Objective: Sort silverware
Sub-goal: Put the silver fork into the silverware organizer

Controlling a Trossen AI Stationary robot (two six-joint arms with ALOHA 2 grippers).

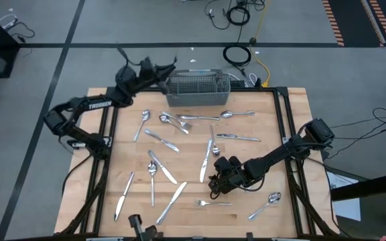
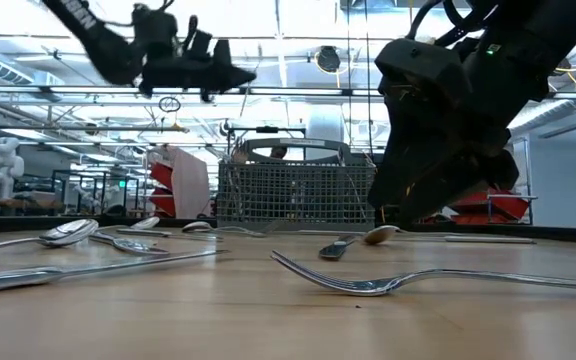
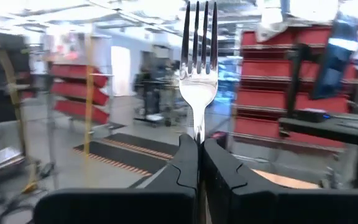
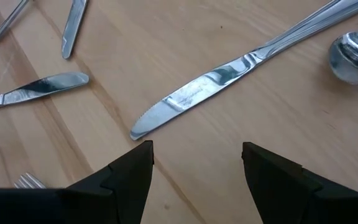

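Observation:
Silverware lies scattered flat on the wooden table (image 1: 273, 120): forks, spoons and knives. My left gripper (image 1: 168, 67) hangs high at the far left, beside the grey wire-mesh basket (image 1: 198, 89), shut on a silver fork (image 3: 197, 74). In the low view it (image 2: 230, 75) points about level, well above the table. My right gripper (image 4: 197, 155) stands open low over the table's right middle. Its fingers are apart just short of the blade tip of a table knife (image 4: 191, 93) and touch nothing. My left gripper pinches the fork between its two fingers at the top of the handle, just below the neck (image 3: 196, 129). The fork lies along the fingers, its tines (image 3: 199, 31) sticking out past the fingertips. It is lifted clear of the table; the fingers hide the rest of the handle.
The basket (image 2: 293, 195) stands at the table's far edge, in the middle. A spoon bowl (image 4: 353, 56) and a second knife (image 4: 36, 87) lie close to my right gripper. A fork (image 2: 368, 283) lies nearest the low camera. Cables run over the floor beyond the table.

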